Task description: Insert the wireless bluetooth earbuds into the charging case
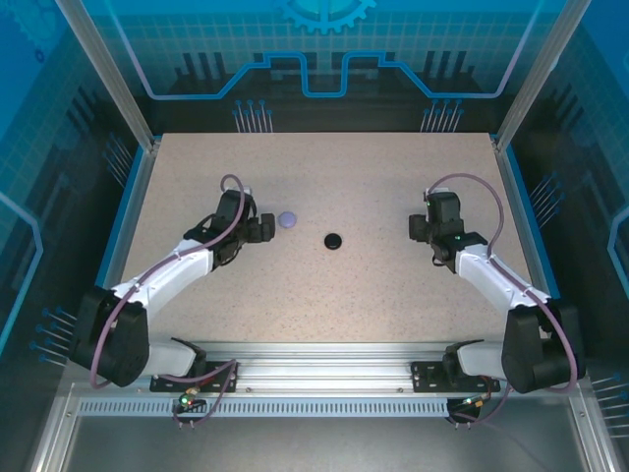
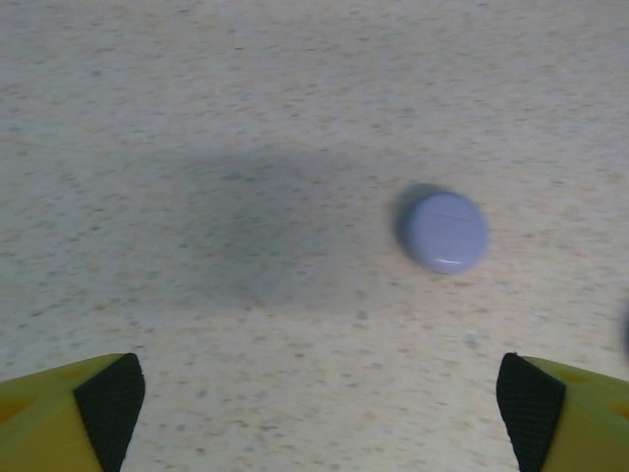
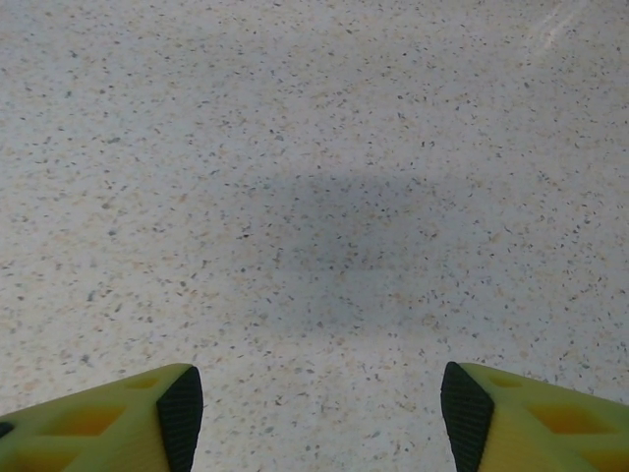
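Hovering open-jawed beside two round cases

From the top camera we see the lavender charging case (image 1: 286, 219) lying on the speckled table (image 1: 324, 305), left of the middle. The black charging case (image 1: 333, 240) sits a little to its right and slightly nearer the arm bases. The two cases are near each other but apart. Both look like closed round pucks from above, though they are too small there for us to be sure of the lids.

The left gripper (image 1: 265, 228) is just to the left of the lavender case, pointing toward it without touching it. In the left wrist view, the left gripper (image 2: 320, 405) has its jaws spread wide, with one black pad (image 2: 110, 401) at each lower corner and bare table between them. The lavender case (image 2: 445, 232) lies ahead of the fingertips and off to the right, with its lid on and a soft shadow to its left.

The right gripper (image 1: 421, 228) is well to the right of the black case. Through its own camera, the right gripper (image 3: 322, 411) shows jaws clearly parted and holding nothing, with speckled table and a faint shadow beneath.
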Robot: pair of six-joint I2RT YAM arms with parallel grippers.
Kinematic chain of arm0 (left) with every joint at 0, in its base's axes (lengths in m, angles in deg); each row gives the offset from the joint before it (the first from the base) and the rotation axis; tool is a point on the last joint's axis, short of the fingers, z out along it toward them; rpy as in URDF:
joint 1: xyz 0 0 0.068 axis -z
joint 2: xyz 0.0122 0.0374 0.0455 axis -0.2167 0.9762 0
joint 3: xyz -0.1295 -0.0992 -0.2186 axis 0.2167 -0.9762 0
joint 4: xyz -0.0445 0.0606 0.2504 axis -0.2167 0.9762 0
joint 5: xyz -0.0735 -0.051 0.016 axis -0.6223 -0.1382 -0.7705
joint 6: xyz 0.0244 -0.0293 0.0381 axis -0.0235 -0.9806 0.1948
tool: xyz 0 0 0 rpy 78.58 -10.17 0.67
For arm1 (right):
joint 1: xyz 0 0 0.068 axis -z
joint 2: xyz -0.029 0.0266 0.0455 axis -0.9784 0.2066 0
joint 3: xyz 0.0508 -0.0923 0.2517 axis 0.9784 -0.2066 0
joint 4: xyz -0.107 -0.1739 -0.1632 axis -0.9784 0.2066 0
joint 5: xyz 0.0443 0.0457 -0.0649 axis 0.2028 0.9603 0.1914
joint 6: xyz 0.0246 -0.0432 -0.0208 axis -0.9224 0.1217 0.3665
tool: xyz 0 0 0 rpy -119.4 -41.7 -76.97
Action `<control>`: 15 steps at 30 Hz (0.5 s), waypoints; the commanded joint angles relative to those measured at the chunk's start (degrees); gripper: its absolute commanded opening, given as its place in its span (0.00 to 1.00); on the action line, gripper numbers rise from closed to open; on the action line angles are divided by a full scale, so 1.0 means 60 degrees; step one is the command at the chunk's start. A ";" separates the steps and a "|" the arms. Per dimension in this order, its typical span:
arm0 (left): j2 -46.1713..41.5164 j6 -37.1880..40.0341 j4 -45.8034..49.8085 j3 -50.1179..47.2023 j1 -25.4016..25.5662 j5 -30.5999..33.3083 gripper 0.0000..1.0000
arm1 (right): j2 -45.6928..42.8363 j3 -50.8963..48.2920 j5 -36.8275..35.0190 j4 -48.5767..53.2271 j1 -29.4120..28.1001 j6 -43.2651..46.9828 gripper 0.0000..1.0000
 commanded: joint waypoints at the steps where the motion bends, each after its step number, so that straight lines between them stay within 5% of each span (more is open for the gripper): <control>1: -0.0471 0.0566 -0.1348 -0.0639 -0.0225 0.1035 0.98 | 0.0118 -0.0329 -0.0240 -0.1168 0.0264 0.0210 0.69; 10: -0.0710 0.1694 -0.3441 -0.1860 -0.0993 0.1260 0.99 | 0.0521 -0.1140 -0.0132 -0.3200 0.0472 0.0656 0.70; 15: -0.0503 0.2496 -0.4958 -0.2673 -0.1508 0.0415 0.99 | 0.0478 -0.1888 0.0113 -0.4840 0.0509 0.1089 0.70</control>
